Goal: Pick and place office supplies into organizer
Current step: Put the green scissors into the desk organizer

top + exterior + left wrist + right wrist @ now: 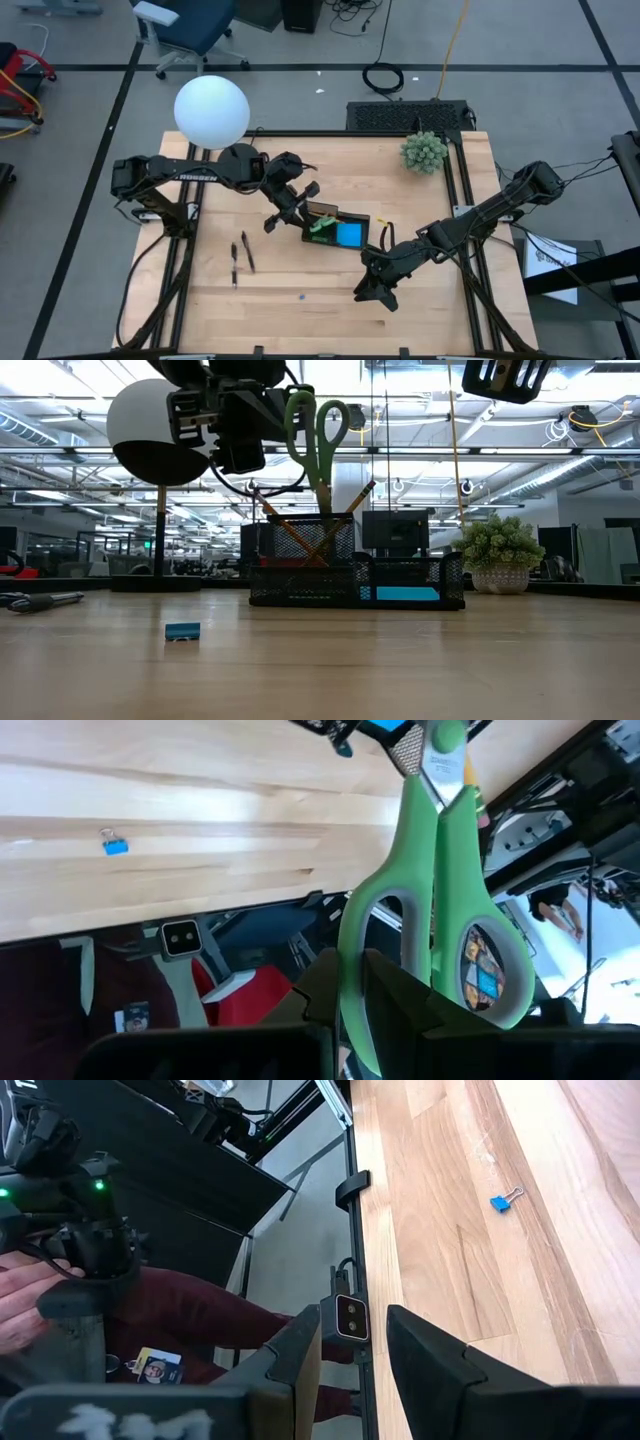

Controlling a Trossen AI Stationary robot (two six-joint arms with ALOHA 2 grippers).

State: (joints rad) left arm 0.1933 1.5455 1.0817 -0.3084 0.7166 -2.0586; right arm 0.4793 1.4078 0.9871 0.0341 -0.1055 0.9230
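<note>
The green-handled scissors (318,435) stand upright, blades down, in the taller back section of the black mesh organizer (300,565), next to two crossed orange-yellow pencils (300,540). A blue pad (405,594) lies in the organizer's low front compartment. My left gripper (358,995) is at the scissors' handles, coming from the table's left, and is shut on one loop. Two dark pens (241,258) lie on the table left of the organizer (340,232). My right gripper (350,1355) hovers open near the table's front edge, with nothing between its fingers. My left gripper pinches one handle loop of the scissors (350,945) between its two fingers, at the loop's outer bow. The fingers come from the table's left, slanting down. The scissors stand upright, handles up, with the blades (442,765) down in the organizer.
A small blue binder clip (301,296) lies on the wood in front of the organizer. A lamp with a white globe (211,110) stands at the back left and a green spiky plant ball (424,152) at the back right. A person sits beyond the table's near edge (150,1310).
</note>
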